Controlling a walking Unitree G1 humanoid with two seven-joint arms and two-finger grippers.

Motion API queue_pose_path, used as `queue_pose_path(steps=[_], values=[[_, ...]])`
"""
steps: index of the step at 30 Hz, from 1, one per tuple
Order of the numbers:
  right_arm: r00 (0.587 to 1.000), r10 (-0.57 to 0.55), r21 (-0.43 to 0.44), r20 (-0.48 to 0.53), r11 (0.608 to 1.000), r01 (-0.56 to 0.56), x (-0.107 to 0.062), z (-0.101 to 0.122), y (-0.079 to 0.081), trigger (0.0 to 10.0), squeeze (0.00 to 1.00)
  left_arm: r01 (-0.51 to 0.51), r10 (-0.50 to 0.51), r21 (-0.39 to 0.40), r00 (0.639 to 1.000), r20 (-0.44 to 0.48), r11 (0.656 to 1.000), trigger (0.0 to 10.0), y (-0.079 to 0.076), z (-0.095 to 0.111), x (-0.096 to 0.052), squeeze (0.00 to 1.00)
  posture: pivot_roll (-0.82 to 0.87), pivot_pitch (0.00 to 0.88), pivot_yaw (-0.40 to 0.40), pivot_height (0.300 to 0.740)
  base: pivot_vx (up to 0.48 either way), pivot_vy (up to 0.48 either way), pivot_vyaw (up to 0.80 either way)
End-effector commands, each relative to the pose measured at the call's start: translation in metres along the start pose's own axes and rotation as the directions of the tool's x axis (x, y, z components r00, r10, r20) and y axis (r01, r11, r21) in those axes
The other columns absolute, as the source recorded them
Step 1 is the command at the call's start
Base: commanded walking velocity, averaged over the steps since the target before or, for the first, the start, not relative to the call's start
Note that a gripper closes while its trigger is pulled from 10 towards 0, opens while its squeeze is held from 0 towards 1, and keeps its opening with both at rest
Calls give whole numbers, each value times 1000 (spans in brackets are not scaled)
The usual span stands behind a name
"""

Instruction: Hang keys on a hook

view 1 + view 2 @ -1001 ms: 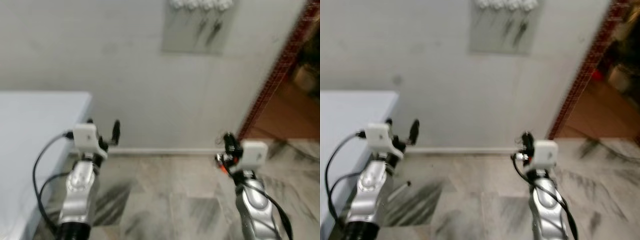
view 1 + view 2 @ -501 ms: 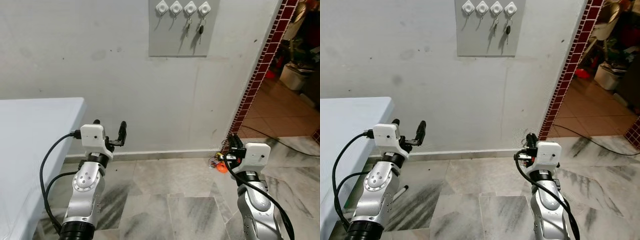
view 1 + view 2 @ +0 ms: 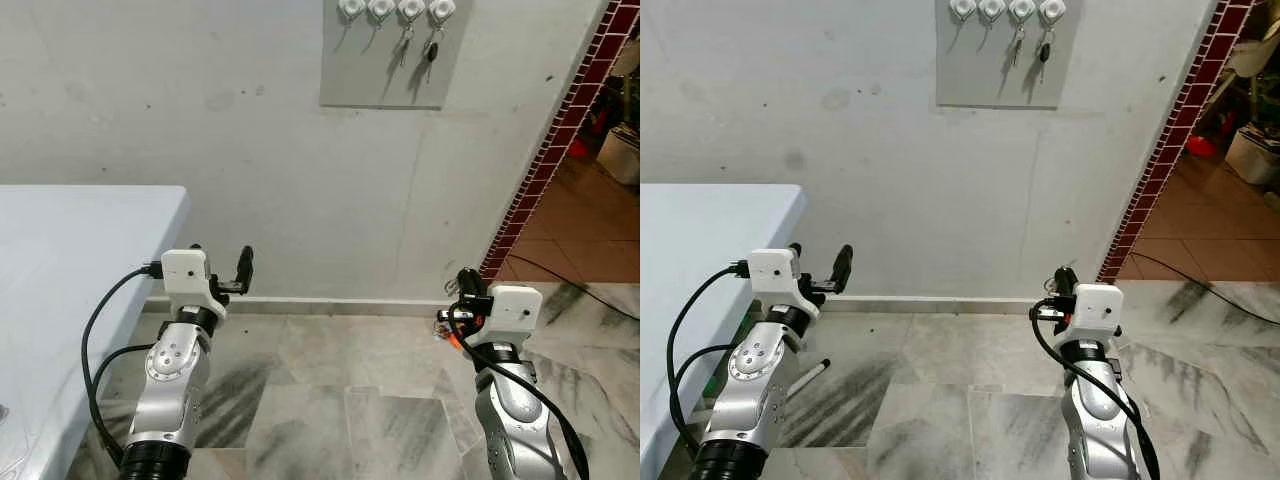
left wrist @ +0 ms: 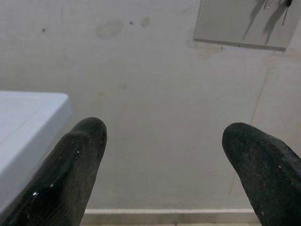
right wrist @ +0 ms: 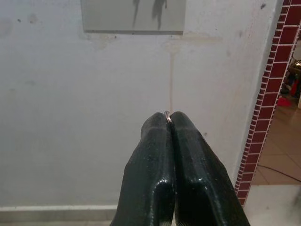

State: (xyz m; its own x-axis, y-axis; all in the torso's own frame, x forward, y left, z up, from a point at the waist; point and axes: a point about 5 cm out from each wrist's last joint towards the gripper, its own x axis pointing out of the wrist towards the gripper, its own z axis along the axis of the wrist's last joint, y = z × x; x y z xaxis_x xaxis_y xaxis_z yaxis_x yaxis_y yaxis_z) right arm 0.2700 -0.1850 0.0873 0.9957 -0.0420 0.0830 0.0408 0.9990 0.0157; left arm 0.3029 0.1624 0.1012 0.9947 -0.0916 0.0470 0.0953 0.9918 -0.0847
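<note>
The keys are in the right gripper, a small metal ring at the tips of the black fingers at about four o'clock in the left eye view; the two fingers are pressed together with a sliver of metal ring pinched at their tips. This gripper is held high over the marble floor, pointing at the white wall. The hook board, a grey panel with four white hooks, is mounted high on that wall at twelve o'clock, well apart from the gripper; two of the hooks already carry hanging keys. The left gripper, at eight o'clock, has its fingers spread wide apart and empty, just beside a pale blue table. A red brick door edge runs down at two o'clock.
</note>
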Motion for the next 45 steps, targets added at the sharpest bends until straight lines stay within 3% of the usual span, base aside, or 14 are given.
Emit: queue_pose_path(steps=[1, 45], values=[[1000, -3, -4, 18, 1000, 3, 1, 5, 0, 10000, 0, 25, -25, 26, 1000, 12, 999, 10000, -2, 5, 2, 0, -6, 0, 8, 740, 379, 0, 0], [1000, -8, 7, 4, 1000, 8, -6, 0, 6, 10000, 0, 84, -82, 109, 996, -17, 990, 10000, -6, 2, -4, 0, -9, 0, 32, 740, 469, 0, 0]])
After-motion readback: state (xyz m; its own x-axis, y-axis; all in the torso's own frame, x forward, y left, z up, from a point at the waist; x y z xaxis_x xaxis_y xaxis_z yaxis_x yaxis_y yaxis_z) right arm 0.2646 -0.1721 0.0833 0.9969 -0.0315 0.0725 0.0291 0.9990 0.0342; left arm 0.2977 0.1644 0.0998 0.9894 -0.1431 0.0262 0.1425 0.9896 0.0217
